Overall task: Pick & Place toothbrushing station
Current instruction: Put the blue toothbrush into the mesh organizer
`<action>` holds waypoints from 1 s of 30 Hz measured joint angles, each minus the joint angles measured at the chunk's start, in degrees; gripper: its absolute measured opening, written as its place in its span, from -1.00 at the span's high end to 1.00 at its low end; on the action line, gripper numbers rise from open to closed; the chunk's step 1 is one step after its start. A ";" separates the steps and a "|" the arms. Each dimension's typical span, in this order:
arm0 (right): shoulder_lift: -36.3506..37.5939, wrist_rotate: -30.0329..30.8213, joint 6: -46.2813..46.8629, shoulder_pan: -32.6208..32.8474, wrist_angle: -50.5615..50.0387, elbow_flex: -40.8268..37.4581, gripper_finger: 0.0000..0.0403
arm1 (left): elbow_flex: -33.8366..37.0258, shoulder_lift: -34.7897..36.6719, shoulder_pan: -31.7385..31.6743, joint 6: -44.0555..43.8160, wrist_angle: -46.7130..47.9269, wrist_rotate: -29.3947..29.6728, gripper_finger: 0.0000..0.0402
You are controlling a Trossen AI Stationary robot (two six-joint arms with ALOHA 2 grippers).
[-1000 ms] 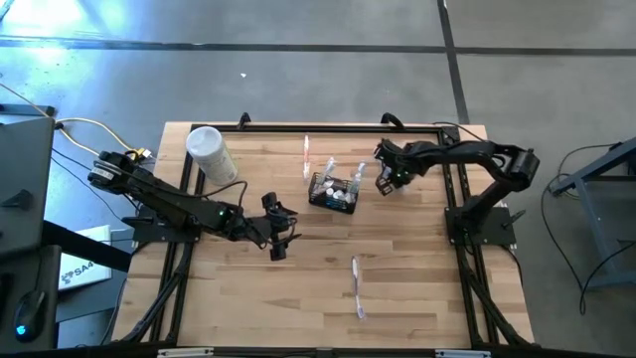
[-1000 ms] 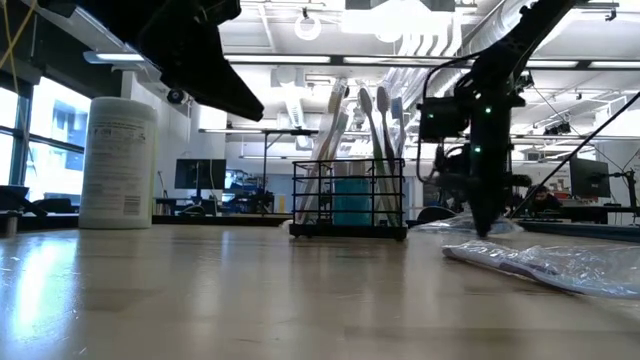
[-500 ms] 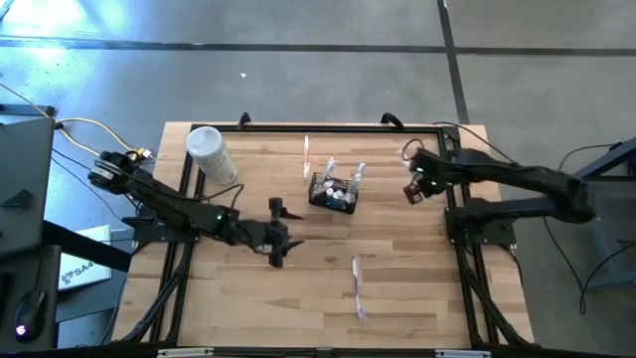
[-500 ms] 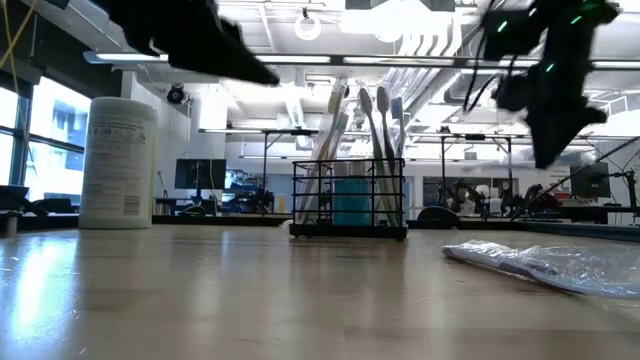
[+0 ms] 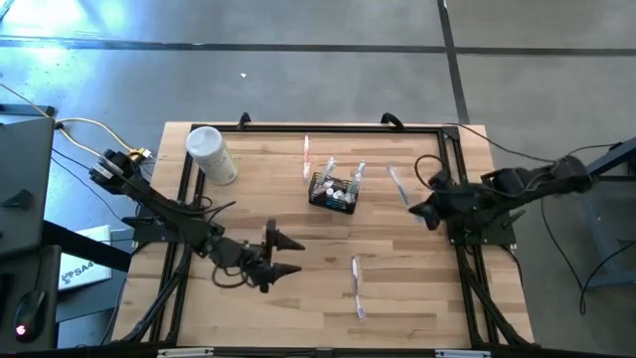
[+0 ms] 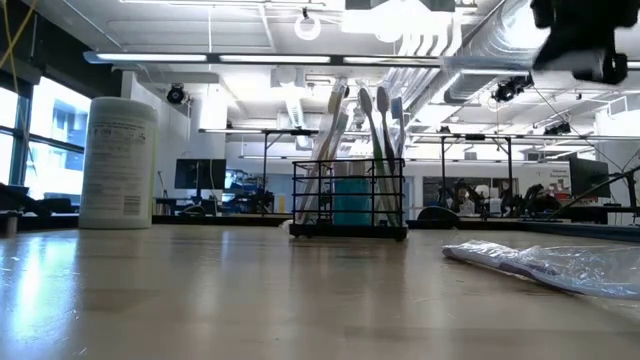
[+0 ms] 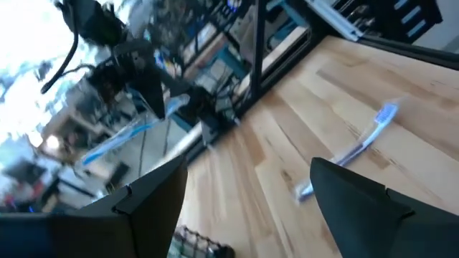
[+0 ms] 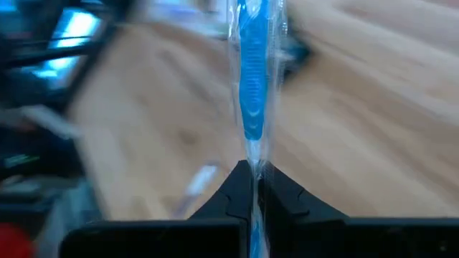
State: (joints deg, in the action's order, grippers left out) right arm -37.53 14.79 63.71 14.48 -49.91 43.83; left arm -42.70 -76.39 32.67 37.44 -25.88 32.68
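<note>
The black wire-mesh caddy stands on its base on the table, holding several pale toothbrushes upright. My right gripper is near the table's right edge, raised and shut on a blue toothbrush in a clear wrapper. My left gripper is open and empty at the near left of the caddy, its fingers pointing toward the table's right edge. Its wrist view shows the caddy's top corner. My right gripper pinches the wrapped blue toothbrush by one end between its two shut fingers. The fingers come from the table's right side, and the toothbrush lies across the fingertips, its longer part reaching toward the table's far side. It is lifted clear of the table.
A white cylindrical container stands at the far left. One wrapped toothbrush lies beyond the caddy, and another lies toward the near edge, also shown in the left wrist view. Bare wood lies between the caddy and the right edge.
My right gripper has risen from the table beside the caddy and drawn back toward the right edge, carrying the wrapped toothbrush clear of the table. My left gripper has moved toward the near edge and turned its fingers toward the right edge.
</note>
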 joint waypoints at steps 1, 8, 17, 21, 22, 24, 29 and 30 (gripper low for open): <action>-0.27 1.23 0.08 2.49 2.84 0.00 0.98 | 0.00 -0.09 0.39 1.63 -0.73 0.02 -0.46; -10.73 7.73 -11.68 17.35 31.68 0.07 0.98 | -0.02 -4.37 1.13 14.78 -11.96 0.56 -0.46; -27.85 16.81 -26.19 19.53 58.11 0.04 0.98 | -9.63 -16.32 1.59 36.28 -19.58 15.67 -0.46; -33.39 12.49 -28.42 16.74 67.06 0.04 0.98 | -16.40 -23.16 1.96 47.59 -19.05 22.98 -0.46; -34.41 11.29 -28.18 16.24 68.55 0.04 0.98 | -18.19 -24.75 2.00 50.11 -19.14 25.00 -0.46; -35.59 10.28 -27.53 15.60 70.23 0.04 0.98 | -21.25 -27.63 2.37 53.50 -19.13 29.26 -0.46; -35.83 10.22 -26.41 14.87 69.88 0.04 0.98 | -25.54 -31.02 2.62 58.73 -19.06 32.37 -0.46; -35.83 10.04 -26.04 14.62 69.75 0.04 0.98 | -25.61 -31.07 2.70 60.05 -18.81 32.31 -0.46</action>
State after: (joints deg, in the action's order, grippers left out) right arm -73.36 24.83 37.67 29.10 19.84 43.88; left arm -68.30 -107.46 35.37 97.48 -44.70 64.99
